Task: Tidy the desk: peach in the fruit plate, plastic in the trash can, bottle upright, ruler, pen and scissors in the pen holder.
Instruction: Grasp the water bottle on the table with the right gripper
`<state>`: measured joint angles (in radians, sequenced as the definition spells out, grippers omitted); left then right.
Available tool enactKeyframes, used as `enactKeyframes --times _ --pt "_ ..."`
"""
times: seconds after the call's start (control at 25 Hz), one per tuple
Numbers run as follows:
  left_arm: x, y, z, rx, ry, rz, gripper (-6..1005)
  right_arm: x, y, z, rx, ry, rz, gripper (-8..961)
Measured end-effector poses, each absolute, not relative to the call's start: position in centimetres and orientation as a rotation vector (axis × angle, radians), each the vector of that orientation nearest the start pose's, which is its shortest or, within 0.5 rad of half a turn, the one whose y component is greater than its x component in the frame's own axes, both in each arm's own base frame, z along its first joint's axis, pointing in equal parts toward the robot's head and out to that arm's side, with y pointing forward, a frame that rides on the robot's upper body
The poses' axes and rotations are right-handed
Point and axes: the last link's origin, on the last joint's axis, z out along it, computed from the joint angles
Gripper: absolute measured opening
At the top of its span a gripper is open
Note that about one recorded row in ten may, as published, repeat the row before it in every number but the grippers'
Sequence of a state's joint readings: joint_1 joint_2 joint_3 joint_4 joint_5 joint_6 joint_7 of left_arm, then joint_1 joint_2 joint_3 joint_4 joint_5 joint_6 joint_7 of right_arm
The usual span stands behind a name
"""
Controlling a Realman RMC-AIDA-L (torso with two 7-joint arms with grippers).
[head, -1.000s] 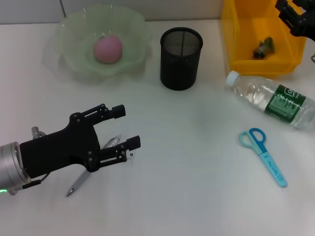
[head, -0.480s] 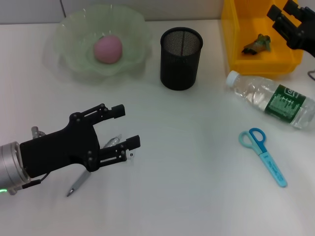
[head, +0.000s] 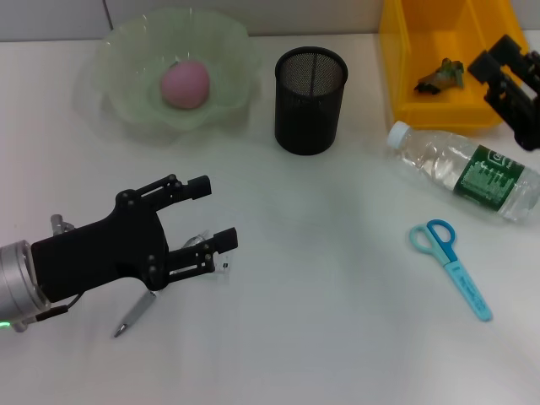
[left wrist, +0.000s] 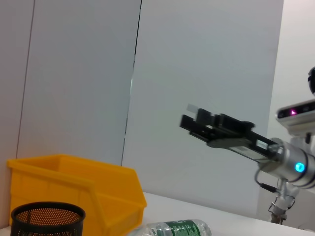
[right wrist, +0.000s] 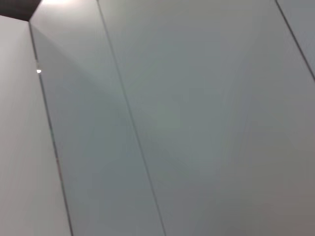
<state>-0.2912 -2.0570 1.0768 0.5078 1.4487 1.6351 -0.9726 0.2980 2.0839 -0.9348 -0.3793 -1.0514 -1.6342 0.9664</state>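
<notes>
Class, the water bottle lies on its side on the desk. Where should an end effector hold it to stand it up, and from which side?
Probably grip the bottle across its round body at the green label, coming from above. It lies flat, its cap toward the pen holder, and the right end effector is nearest, just above it.

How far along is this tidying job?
Done: peach sits in the plate, plastic lies in the bin. In hand: nothing; the open left hand hovers over the pen, the open right hand above the bottle. Left: bottle lying down, scissors, pen and ruler outside the holder.
</notes>
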Motion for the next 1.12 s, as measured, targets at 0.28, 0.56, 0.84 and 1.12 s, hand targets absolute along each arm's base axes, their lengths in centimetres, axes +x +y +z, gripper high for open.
enactKeyframes --times 0.28,0.56,0.84,1.12 --pt "-27.6 25.9 -2.2 -2.612 -0.371 -1.054 784 28.6 25.7 0.2 -2.08 0.383 1.302 496" --pt "-27.5 25.9 -2.3 -2.614 -0.372 -1.057 784 28.0 23.5 -1.8 -2.109 0.234 1.288 497" --pt "-27.5 25.9 -2.4 -2.617 -0.372 -1.057 784 28.1 23.6 -1.9 -2.106 0.25 1.283 496" --pt "-27.5 25.9 -2.5 -2.615 -0.376 -1.056 783 28.3 24.1 -1.5 -2.075 0.32 1.305 515"
